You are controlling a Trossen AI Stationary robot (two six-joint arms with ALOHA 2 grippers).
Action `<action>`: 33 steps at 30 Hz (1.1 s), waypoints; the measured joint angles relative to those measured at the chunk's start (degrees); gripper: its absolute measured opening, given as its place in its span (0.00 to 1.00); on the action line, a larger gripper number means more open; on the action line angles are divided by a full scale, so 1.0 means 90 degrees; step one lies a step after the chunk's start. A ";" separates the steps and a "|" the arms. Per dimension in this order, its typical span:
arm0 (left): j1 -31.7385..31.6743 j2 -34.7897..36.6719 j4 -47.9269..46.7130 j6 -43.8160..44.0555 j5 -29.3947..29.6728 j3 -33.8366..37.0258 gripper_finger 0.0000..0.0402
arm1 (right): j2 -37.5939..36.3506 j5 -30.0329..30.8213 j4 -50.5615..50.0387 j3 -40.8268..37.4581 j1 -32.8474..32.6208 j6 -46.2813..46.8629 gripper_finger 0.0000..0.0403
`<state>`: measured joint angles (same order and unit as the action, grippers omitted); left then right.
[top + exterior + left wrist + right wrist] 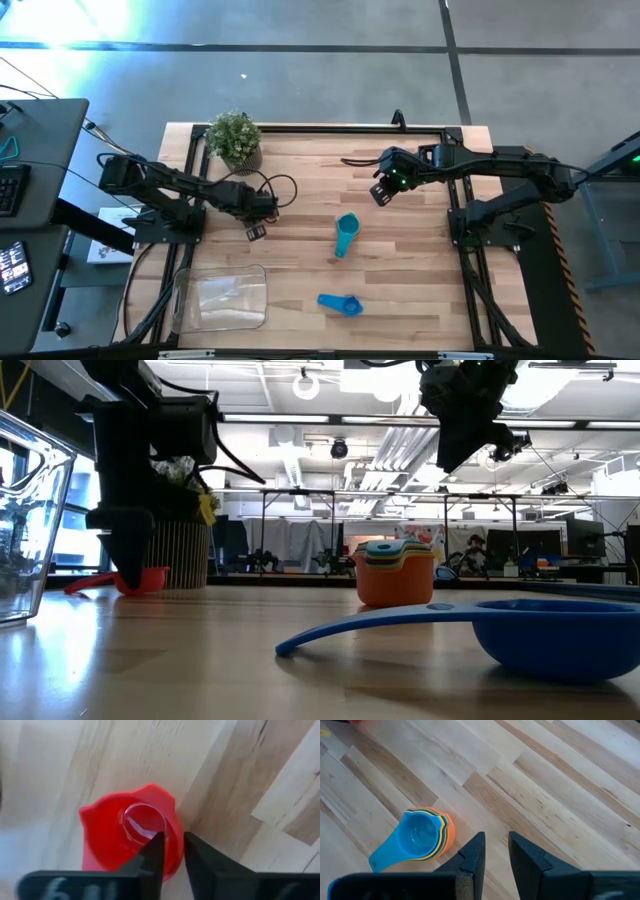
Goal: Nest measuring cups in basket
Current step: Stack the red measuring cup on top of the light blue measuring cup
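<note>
Left tool (254, 232) is down on the worktop (400, 280), left of centre, just in front of the potted plant (235, 138). Its fingers (152, 857) straddle the wall of the red measuring cup (131, 834): one finger inside the bowl, the other outside, pinching the rim. In the low view the red cup (143, 579) sits on the wood under that tool, handle pointing left.

Right tool (381, 193) hangs above the worktop on the far right-centre, clear of everything. Its fingers (474, 854) stand a narrow gap apart with nothing between them.

Nested stack of measuring cups (345, 233) sits mid-worktop, between the two tools and nearer than the right one. Light blue cup on top, then green/yellow edges, orange outermost; handle points toward the near edge. Same stack in the right wrist view (422, 840) and low view (395, 571).

Single blue measuring cup (340, 304) lies alone near the front edge, right of the basket, well apart from the stack. It fills the low view foreground (560, 635), handle pointing left.

Basket (220, 298) is at the near-left corner of the worktop, clear plastic; no cup visible inside from above. Its wall shows at the left edge of the low view (30, 530).
</note>
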<state>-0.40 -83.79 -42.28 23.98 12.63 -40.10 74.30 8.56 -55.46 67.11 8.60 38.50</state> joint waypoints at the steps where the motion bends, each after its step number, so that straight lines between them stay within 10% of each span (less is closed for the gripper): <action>1: 0.0000 0.0000 0.0009 0.0001 -0.0006 0.0000 0.10 | 0.0000 0.0000 0.0002 0.0000 0.0000 0.0000 0.19; 24: 0.0007 0.0022 0.0431 0.3362 -0.0414 -0.1784 0.01 | 0.0000 0.0022 0.0073 0.0000 0.0000 0.0108 0.19; 33: 0.0010 0.0024 0.2344 0.3658 -0.0914 -0.2576 0.01 | 0.0000 0.0291 0.0049 0.0000 0.0005 0.0721 0.19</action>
<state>-0.32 -83.57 -21.19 56.90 4.40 -63.28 74.30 11.18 -55.02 67.11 8.64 44.99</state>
